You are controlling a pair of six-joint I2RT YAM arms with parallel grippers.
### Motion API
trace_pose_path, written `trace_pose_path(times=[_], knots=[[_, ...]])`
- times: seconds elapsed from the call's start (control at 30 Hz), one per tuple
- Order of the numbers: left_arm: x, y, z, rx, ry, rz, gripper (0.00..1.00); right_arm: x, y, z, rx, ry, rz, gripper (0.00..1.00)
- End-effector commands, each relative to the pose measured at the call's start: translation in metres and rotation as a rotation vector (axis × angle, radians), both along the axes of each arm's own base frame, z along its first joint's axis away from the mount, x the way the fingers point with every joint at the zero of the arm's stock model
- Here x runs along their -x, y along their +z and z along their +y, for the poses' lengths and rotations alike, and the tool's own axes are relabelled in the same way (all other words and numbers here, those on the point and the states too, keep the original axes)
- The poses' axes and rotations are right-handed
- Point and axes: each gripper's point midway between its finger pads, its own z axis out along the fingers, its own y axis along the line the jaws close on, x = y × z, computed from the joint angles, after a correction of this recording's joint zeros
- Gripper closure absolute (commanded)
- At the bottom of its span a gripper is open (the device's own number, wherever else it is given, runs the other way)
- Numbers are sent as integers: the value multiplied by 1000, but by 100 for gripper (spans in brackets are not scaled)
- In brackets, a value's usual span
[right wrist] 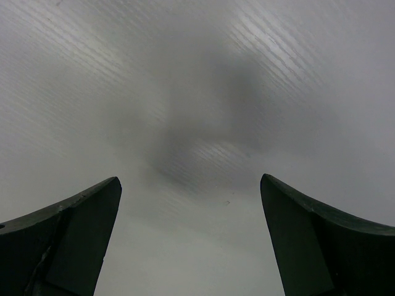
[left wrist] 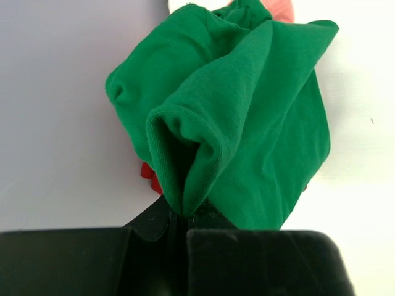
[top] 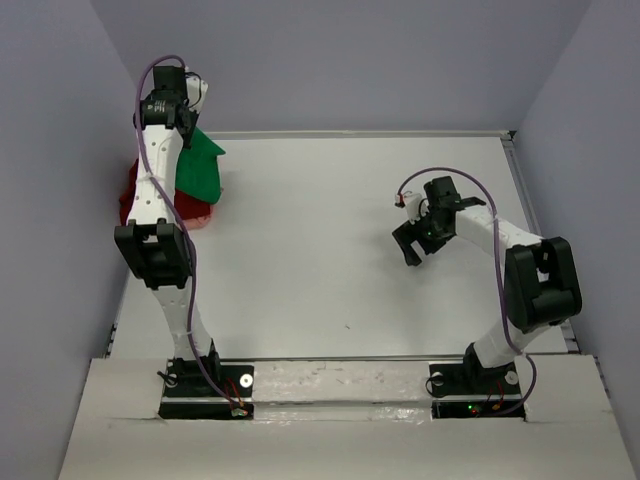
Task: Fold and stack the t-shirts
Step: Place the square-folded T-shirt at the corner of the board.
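Hanging bunched from the left gripper [top: 192, 122], the bright green t-shirt [top: 200, 165] sits over the far left corner of the table [top: 330, 250], close to the left wall. The left wrist view shows the left gripper [left wrist: 185, 217] with its jaws nearly together, pinching a folded hem of the green t-shirt [left wrist: 247, 123] between them. The rest of the cloth droops away in loose folds.

Under and beside it lies the dark red t-shirt [top: 130, 197], crumpled on the table at the far left. Only a small scrap of the dark red t-shirt [left wrist: 149, 174] peeps out in the wrist view. A sliver of pale pink cloth [left wrist: 281, 7] shows past the green at the top edge of that view — too little to tell how it lies.

The right gripper [top: 408, 245] hangs over bare table on the right side, well apart from the shirts. In its own wrist view the right gripper [right wrist: 191, 185] has its jaws spread wide with nothing between them — just blurred white table [right wrist: 185, 92] below.
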Motion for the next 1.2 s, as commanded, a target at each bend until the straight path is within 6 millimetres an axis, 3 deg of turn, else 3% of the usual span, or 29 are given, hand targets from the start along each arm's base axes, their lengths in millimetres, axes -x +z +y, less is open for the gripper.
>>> trace_pose_path(times=[0.0,0.27,0.5,0.63,0.9,1.17], knots=[[-4,29,17,-102,-25,-71,100,-2,-10,-3,39,11,3,0],[-17,9,30,-149,-15,-63,100,2,-20,-9,72,9,25,0],[-25,-33,42,-133,7,-13,100,4,-24,-11,81,8,35,0],[-19,-57,52,-168,17,29,100,6,-28,-12,86,8,45,0],[-21,-77,74,-235,51,25,100,7,-20,-9,64,6,18,0],[-36,-85,83,-287,61,-8,100,10,-37,-16,106,2,67,0]])
